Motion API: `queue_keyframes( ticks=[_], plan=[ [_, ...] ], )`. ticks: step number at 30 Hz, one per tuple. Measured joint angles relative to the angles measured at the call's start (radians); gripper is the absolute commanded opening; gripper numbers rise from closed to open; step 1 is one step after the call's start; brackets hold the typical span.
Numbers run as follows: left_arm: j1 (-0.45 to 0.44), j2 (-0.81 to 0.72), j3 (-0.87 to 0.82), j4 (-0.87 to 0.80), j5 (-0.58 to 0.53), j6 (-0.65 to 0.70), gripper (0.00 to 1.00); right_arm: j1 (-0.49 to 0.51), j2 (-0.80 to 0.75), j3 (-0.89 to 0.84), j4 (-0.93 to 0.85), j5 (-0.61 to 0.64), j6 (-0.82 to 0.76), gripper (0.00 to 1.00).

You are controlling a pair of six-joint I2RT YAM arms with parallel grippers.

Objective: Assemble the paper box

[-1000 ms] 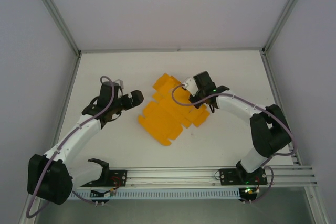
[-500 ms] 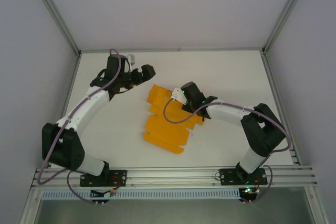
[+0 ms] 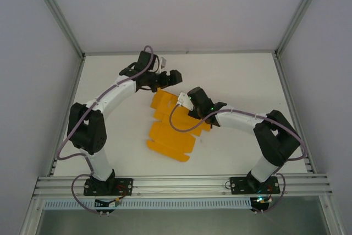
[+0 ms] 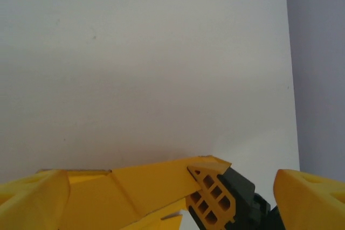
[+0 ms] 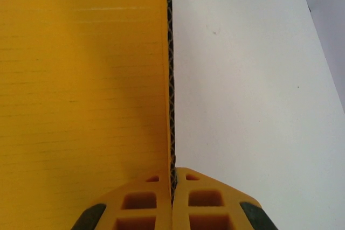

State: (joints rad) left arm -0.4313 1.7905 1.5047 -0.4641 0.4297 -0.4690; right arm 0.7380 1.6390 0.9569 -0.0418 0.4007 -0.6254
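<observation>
Now, box (image 3: 170,136) sheet on table (image 3: 247,81).
The right gripper (image 5: 172,187) clamps its edge; the left gripper (image 3: 175,78) hangs at its far end, fingers apart.

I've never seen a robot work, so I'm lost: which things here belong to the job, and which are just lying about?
Part of the job:
- the paper box, for now a flat orange sheet
- the right gripper, shut on the sheet's edge
- the left gripper, open at the sheet's far end

Just there, as fixtures:
- the white table
- the metal frame
</observation>
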Motion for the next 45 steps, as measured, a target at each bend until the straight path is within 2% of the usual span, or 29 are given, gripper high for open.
queue_keyframes(
  ticks=[8, 16, 19, 27, 34, 38, 42, 45],
  plan=[
    [-0.027, 0.017, 0.005, -0.055, 0.008, 0.018, 0.84, 0.002, 0.000, 0.000, 0.026, 0.056, 0.026, 0.00],
    [-0.044, 0.017, 0.007, -0.042, 0.042, 0.005, 0.78, 0.003, 0.000, -0.001, 0.050, 0.070, 0.043, 0.00],
    [-0.044, 0.017, 0.000, -0.002, 0.080, -0.021, 0.73, 0.003, 0.000, -0.001, 0.059, 0.069, 0.050, 0.00],
    [-0.044, 0.017, -0.078, 0.152, 0.146, -0.122, 0.73, 0.002, 0.000, -0.017, 0.069, 0.051, 0.095, 0.00],
    [-0.044, 0.017, -0.181, 0.354, 0.193, -0.245, 0.74, -0.006, -0.010, -0.039, 0.063, 0.029, 0.134, 0.00],
    [-0.044, 0.007, -0.186, 0.349, 0.180, -0.230, 0.80, -0.006, -0.022, -0.049, 0.065, 0.033, 0.135, 0.00],
    [-0.038, -0.082, -0.229, 0.271, 0.075, -0.153, 1.00, -0.003, -0.058, -0.051, 0.083, 0.036, 0.115, 0.00],
    [-0.016, -0.203, -0.299, 0.210, -0.013, -0.105, 1.00, -0.003, -0.086, -0.052, 0.082, 0.045, 0.108, 0.00]
  ],
)
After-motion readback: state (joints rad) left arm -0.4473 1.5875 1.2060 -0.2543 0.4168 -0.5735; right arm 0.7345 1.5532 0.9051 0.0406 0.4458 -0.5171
